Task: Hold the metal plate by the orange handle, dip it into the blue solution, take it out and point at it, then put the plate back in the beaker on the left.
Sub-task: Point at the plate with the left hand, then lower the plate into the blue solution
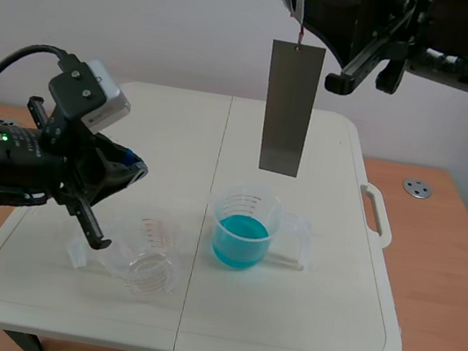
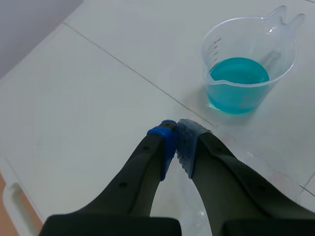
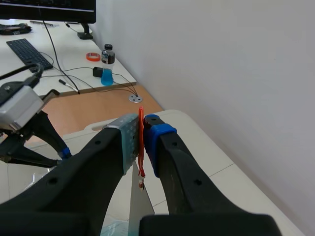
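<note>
Right end effector: closed on the orange handle, a thin strip pinched between the two pads. It is raised high over the far half of the table.
Metal plate: hangs straight down from the handle. It is well above the liquid and touches nothing, and its lower edge sits over the beaker of blue solution, slightly toward the far side.
Blue solution: fills the lower part of the clear beaker, which stands upright near the table's middle.
Left end effector: pads pressed together on nothing, tips aimed forward. It is low, near the empty beaker on the left and well apart from the plate.
Step in hand: judged from the plate's height, either the descent into the dip or the lifted pause for pointing. I cannot tell whether the plate is wet.
If dipping: centre the plate's lower edge over the beaker mouth first, then lower straight down so the corners clear the rim.
If pointing: bring the closed left tips toward the plate's flat face and stop short of touching it, because the plate hangs freely and a nudge would set it swinging.
Grip: the handle is thin and flexible, so slow, vertical moves should limit sway.
Risk: an off-centre descent could catch the rim and tip the light beaker.
</note>
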Available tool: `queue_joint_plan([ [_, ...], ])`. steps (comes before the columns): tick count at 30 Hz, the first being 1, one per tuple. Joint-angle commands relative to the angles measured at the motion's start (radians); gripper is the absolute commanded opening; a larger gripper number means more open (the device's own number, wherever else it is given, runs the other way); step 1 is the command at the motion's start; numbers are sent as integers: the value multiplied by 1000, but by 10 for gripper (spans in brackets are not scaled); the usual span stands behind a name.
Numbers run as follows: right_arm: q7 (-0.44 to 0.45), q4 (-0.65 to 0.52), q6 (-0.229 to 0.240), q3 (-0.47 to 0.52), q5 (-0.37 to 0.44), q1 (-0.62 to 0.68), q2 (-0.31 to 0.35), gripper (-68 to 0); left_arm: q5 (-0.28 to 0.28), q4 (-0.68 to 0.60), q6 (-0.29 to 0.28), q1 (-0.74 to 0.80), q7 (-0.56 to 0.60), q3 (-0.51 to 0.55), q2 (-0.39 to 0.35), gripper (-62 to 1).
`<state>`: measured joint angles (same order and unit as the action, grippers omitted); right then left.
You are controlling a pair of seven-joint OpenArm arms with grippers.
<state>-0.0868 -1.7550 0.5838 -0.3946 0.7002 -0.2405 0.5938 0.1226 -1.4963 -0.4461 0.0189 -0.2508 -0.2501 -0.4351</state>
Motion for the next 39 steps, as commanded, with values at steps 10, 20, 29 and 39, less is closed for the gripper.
queue_joint_plan([
  [10, 16, -19, -6, -6, 12, -26, 15, -662, -73, 111, 6, -144, 14, -99, 117, -583],
  [20, 15, -19, -6, -6, 12, -26, 15, -662, -124, 192, 18, -214, 14, -121, 204, -583],
  [29, 16, -19, -6, -6, 12, -25, 15, -662, -147, 193, 33, -218, 16, -121, 219, -583],
  [39, 16, -12, -6, -6, 12, -25, 12, -662, -140, 187, 40, -214, -10, -117, 198, -583],
])
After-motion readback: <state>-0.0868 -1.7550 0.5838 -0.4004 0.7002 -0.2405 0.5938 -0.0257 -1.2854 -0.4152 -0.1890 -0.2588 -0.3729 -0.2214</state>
